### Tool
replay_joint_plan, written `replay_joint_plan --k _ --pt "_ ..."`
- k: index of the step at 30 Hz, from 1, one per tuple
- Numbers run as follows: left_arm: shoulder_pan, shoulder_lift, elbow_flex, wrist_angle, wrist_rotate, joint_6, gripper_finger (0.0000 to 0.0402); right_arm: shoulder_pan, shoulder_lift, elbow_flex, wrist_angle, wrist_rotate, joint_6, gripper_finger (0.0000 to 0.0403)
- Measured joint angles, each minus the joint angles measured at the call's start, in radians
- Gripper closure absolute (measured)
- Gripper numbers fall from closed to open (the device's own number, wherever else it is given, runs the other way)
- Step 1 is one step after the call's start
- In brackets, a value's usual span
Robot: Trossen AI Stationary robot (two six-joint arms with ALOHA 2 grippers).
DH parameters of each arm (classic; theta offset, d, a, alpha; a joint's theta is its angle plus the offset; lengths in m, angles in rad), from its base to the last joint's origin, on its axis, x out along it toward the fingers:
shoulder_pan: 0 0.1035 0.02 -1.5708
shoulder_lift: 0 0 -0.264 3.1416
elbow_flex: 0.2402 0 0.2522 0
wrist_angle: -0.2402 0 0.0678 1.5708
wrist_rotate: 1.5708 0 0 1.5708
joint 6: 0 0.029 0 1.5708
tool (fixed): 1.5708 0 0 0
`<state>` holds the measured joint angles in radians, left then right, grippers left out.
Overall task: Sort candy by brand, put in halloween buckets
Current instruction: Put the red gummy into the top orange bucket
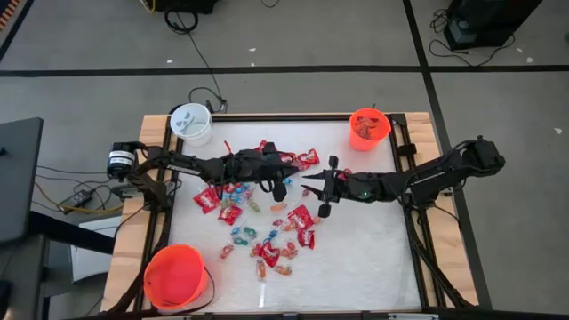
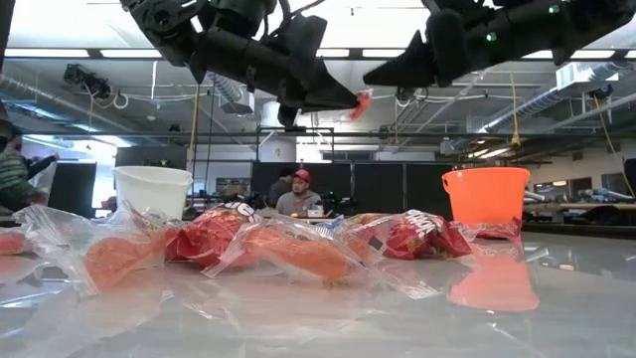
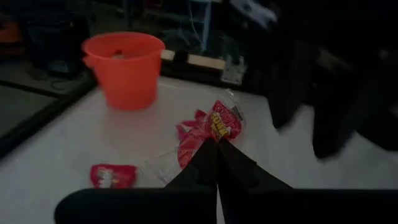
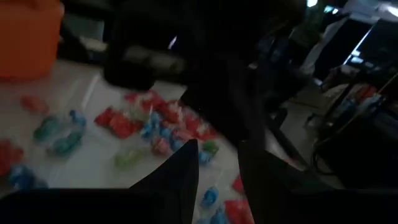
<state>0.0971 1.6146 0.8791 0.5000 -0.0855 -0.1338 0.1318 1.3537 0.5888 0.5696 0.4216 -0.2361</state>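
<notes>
Pinching crinkly red packet: left claw.

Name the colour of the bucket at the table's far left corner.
White bucket, clearest in the high view.

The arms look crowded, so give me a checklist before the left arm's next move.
1. Left gripper shut on the red candy packet: ok.
2. Packet hangs above the candy pile, apart from it: ok.
3. Right gripper open and empty: ok.
4. Clear path to the small orange bucket: not ok; the right gripper sits close ahead of the left one.
5. That bucket's contents match the packet's brand: cannot tell; only reddish pieces show inside.
</notes>
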Motion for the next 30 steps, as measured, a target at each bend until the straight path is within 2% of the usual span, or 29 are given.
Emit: replay_joint_plan --k 7,14,18,23,27,30 --pt "0.000 0.000 0.000 0.008 0.105 0.049 0.0397 0.000 0.000 0.000 0.027 0.082 -0.043 0.0278" --pt "0.000 0.000 0.000 -0.011 0.205 0.104 0.0397 0.037 -0.002 0.000 -0.038 0.031 -0.185 0.0267" --pt "-0.001 0.000 0.000 -0.012 0.263 0.132 0.0397 0.044 -0.001 0.000 -0.060 0.036 -0.202 0.0255" --pt "-0.001 0.000 0.000 -0.003 0.280 0.132 0.0397 0.044 -0.001 0.000 -0.056 0.018 -0.192 0.0249" --pt "-0.001 0.000 0.000 -0.005 0.280 0.131 0.0397 0.044 -0.001 0.000 -0.054 -0.002 -0.174 0.0268" --pt "-0.001 0.000 0.000 -0.006 0.280 0.125 0.0397 0.044 -0.001 0.000 -0.053 -0.004 -0.160 0.0308"
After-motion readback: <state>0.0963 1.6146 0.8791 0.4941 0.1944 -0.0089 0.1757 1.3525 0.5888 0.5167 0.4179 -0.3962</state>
